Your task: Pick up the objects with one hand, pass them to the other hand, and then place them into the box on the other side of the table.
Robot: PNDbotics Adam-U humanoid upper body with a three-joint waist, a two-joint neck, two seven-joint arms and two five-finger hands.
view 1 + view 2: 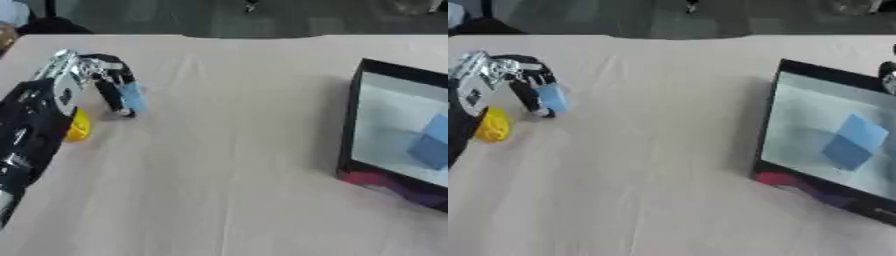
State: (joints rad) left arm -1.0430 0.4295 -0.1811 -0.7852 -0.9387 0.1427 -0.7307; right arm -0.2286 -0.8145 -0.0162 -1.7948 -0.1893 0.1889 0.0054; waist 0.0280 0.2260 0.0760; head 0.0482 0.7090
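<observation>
Left hand (92,75) at far left of tabletop (227,150), fingers curled around light blue block (133,97).

Block held upright, long axis near vertical, lower end just above or touching the surface; cannot tell which. Yellow object (79,125) beside the arm, partly hidden, shape unclear. Black-walled box (833,145) at right, cut off by frame edge, blue cube (852,141) inside. Pale beige cloth-like surface, dark floor beyond. Right hand mostly out of sight.

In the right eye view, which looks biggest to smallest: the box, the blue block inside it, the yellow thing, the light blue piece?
1. box
2. blue block
3 and 4. yellow thing and light blue piece look about alike; robot hand partly hides both.
</observation>
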